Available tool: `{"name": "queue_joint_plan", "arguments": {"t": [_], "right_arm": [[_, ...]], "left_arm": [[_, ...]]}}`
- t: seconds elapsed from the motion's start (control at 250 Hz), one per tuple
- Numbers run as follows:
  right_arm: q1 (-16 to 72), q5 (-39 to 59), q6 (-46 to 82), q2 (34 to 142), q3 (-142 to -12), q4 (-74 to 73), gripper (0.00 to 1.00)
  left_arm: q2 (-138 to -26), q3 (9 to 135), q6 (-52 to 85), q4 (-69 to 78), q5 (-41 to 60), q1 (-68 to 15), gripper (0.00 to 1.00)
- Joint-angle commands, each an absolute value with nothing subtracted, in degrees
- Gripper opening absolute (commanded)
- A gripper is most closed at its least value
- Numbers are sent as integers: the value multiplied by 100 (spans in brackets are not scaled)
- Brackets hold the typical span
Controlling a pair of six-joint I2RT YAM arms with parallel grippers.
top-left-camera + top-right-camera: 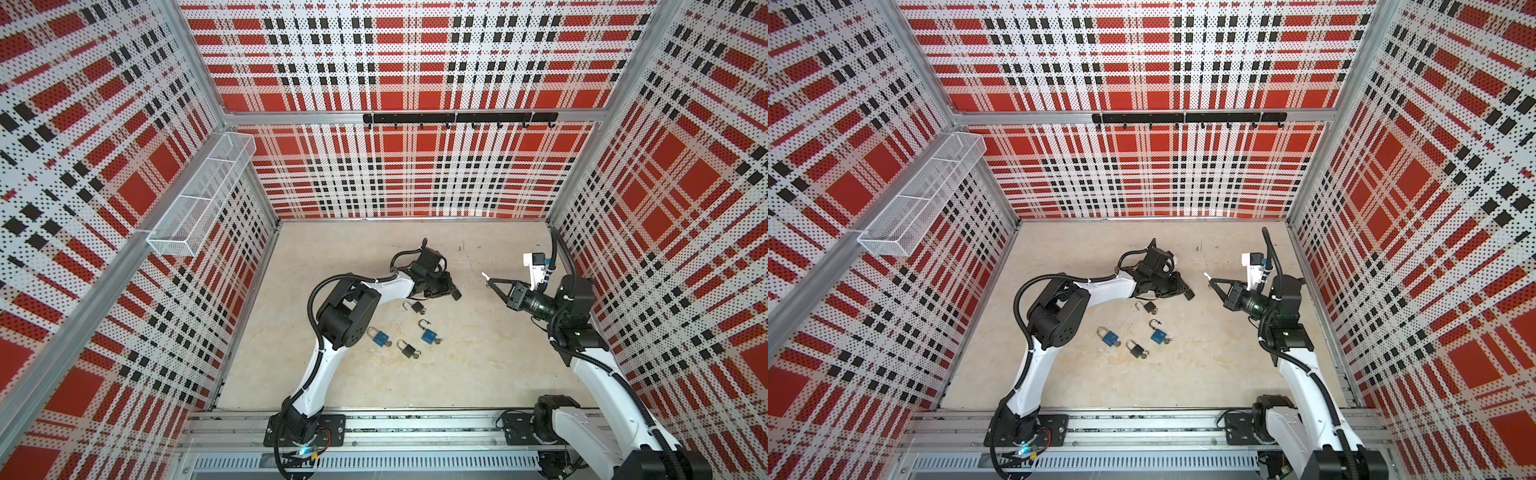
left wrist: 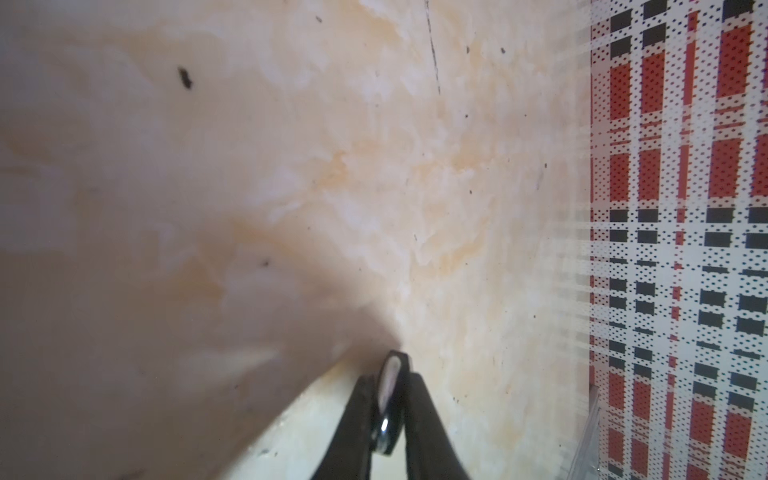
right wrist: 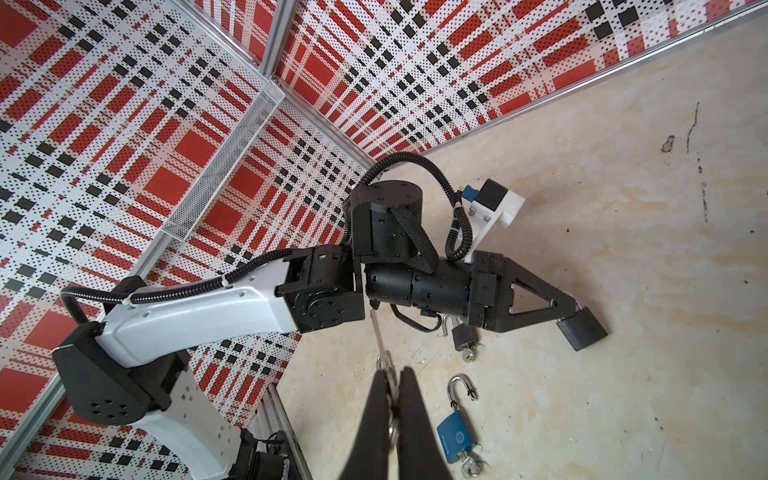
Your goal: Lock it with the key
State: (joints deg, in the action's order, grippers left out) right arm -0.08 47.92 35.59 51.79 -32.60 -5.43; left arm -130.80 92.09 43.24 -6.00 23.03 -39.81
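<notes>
Risk sits with the left gripper point(image 3: 575, 308), whose jaws look nearly closed on a black padlock point(image 3: 582, 332) low over the table point(image 3: 623, 208) — a loose pinch could let it swing or drop when the key pushes in. Right gripper point(image 3: 390, 376) is clamped tight on the key point(image 3: 379, 340), held in the air well apart from the padlock — any tilt in that thin hold could make it miss the padlock's slot.

Left gripper point(image 1: 452, 292) low, angled down; right gripper point(image 1: 490, 283) raised, fingers point(image 3: 413, 419) pressed together.
</notes>
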Motion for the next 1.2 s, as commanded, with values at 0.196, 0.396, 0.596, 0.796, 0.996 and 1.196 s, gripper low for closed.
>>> {"name": "queue_joint_plan", "arguments": {"t": [0.196,0.396,0.596,0.796,0.996,1.196], "right_arm": [[0,4661,3495,5295,-3257,-657,0],[70,4375,3249,5422,-3339,-358,0],[352,3825,2955,5740,-3447,-107,0],[713,3185,2822,6347,-3574,-130,0],[973,2720,2821,7119,-3718,-438,0],[1107,2353,2826,7980,-3956,-708,0]], "left_arm": [[-13050,9333,4307,-658,2050,-3863,37],[-12886,9269,4299,-668,1933,-3736,40],[-12435,8991,4280,-609,1823,-3565,40],[-11473,8362,4245,-320,1711,-3434,40],[-10423,7481,4028,44,1672,-3386,40],[-9338,6410,4043,633,1779,-3287,41]]}}
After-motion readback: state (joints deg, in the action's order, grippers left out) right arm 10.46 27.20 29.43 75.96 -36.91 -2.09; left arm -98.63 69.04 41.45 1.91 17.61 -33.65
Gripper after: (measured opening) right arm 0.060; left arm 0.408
